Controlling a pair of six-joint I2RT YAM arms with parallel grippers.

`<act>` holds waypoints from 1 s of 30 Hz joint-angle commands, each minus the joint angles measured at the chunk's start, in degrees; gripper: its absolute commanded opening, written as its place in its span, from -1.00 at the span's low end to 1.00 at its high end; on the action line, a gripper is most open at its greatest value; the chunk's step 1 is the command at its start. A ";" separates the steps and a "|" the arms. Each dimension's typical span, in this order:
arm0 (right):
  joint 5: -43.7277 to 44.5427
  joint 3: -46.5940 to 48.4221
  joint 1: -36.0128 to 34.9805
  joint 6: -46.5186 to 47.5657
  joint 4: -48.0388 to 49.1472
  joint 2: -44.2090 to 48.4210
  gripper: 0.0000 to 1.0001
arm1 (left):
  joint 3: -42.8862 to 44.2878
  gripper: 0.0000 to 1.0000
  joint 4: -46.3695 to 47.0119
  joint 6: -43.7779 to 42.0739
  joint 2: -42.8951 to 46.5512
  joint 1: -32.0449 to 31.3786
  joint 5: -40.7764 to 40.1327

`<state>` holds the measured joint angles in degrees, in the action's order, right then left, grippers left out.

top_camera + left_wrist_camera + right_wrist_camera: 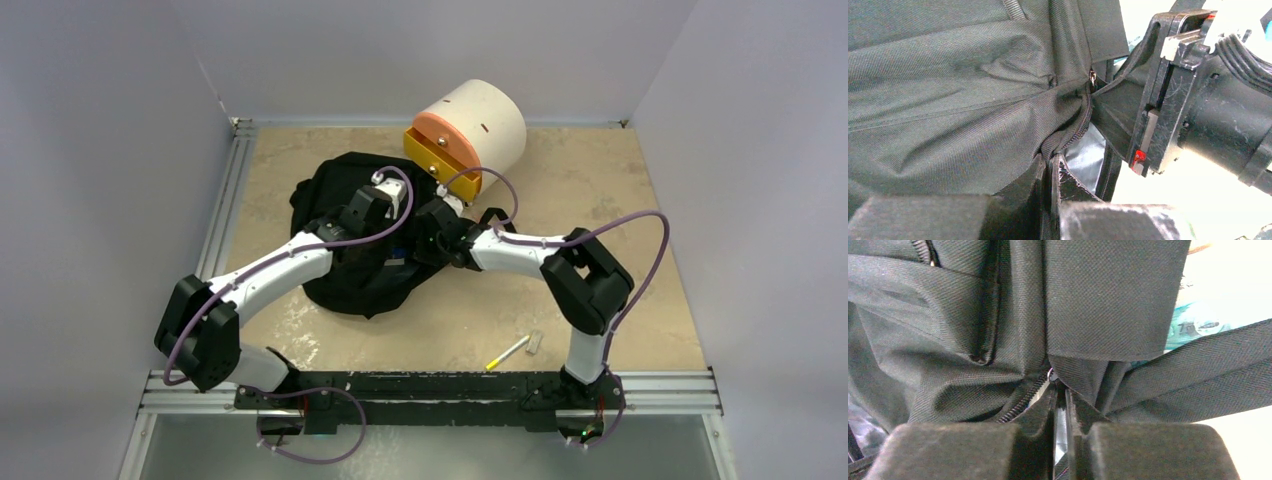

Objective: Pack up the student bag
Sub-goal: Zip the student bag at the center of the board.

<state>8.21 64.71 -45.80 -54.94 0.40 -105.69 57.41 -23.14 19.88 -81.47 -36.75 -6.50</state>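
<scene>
Student bag: one large soft black fabric student bag [345, 280] lies crumpled on the left-centre of the beige bench [600, 180], under both wrists.
Left gripper: the left gripper [1049, 162] has its fingers pressed together, pinching the bag's edge just below the zipper [1084, 117]; silvery grey lining [1088, 155] shows beside them.
Right gripper: the right gripper [1061, 390] is closed to a thin slit, pinching the bag's fabric at the zipper's end, next to two black webbing straps [1198, 370].
Neighbours: a cream cylindrical box with an orange front [490, 120] lies on its side behind the bag, near its far right corner; its yellow drawer [440, 155] sticks out towards the bag.
In the way: the two wrists crowd together over the bag; in the left wrist view the right arm's black body fills the right side, close to the left fingers.
Loose things: a yellow-and-white pen [508, 352] and a small pale block [535, 341] lie just beside each other near the front, well apart from the bag.
Edges: pale walls [100, 150] close in on three sides; a metal rail [225, 200] runs along the left edge, near the bag.
Open room: bare bench on the right half and in front of the bag.
Count: one bag, one box, one drawer, one pen, one block, two arms.
</scene>
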 commanded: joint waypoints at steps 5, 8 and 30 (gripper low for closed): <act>-0.66 -3.69 0.72 3.74 2.48 6.68 -1.00 | 0.51 -1.00 3.85 -0.93 1.94 0.34 8.65; -1.16 -4.78 0.79 4.45 1.88 8.93 -1.00 | 0.36 -0.90 3.38 -0.43 2.32 0.32 10.04; -8.10 -9.96 0.75 13.24 9.18 15.42 -1.00 | 16.42 0.07 3.13 7.54 -11.60 0.45 8.11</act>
<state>3.22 55.55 -44.82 -43.55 5.23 -93.41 68.55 -21.02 25.28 -87.39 -36.75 2.83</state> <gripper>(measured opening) 0.011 0.535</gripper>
